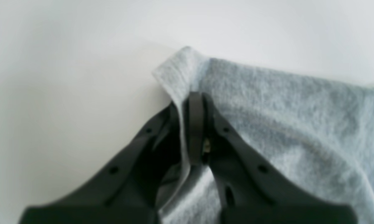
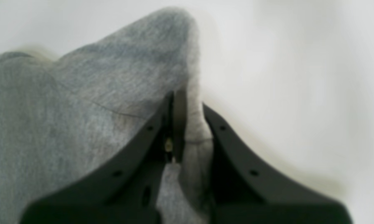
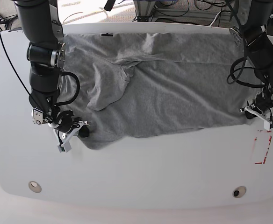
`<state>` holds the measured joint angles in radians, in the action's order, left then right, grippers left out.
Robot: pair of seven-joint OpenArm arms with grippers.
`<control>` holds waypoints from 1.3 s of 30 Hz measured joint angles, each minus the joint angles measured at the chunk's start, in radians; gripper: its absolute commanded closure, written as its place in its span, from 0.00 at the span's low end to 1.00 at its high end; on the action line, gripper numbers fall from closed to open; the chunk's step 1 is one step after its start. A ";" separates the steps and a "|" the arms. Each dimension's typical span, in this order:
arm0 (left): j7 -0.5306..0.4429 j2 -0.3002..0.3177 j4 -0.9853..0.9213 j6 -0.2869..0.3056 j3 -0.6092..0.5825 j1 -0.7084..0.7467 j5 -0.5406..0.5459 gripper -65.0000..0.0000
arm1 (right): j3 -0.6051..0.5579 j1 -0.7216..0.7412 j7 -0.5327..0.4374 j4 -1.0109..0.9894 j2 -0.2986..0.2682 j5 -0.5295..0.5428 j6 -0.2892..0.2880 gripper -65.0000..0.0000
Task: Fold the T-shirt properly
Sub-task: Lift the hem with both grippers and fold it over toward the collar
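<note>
We have the heather-grey cotton T-shirt (image 3: 174,88) spread wrinkled across the far half of the white worktop (image 3: 150,172). Our left gripper (image 1: 191,96) is clamped on its left corner, our right gripper (image 2: 187,93) on its right corner. Both bites look thin; uneven lifting could slip a corner free or skew the fold.

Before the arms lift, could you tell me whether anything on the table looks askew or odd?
The T-shirt is not flat: a loose flap lies doubled over near its middle, with wrinkles around it. A red-marked label sits on the table by the left hand.
</note>
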<state>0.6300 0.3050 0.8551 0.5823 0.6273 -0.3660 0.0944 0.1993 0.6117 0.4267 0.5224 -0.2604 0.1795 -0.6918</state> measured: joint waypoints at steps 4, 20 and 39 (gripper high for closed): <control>0.045 -0.007 0.076 0.062 0.000 0.006 -0.008 1.00 | 0.000 -0.009 0.043 0.037 0.000 -0.002 -0.001 1.00; 0.100 -0.005 0.318 0.115 -0.001 0.027 0.003 1.00 | -0.001 -0.082 0.353 0.505 -0.003 -0.019 -0.005 1.00; 0.126 -0.011 0.588 0.127 -0.005 0.249 0.019 1.00 | 0.205 -0.364 0.737 1.142 0.053 0.010 -0.015 1.00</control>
<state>0.7559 0.2939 1.4429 0.7094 0.6220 -0.1173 0.1131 0.4046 0.2474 1.1641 1.6642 -0.2073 0.1890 -0.7071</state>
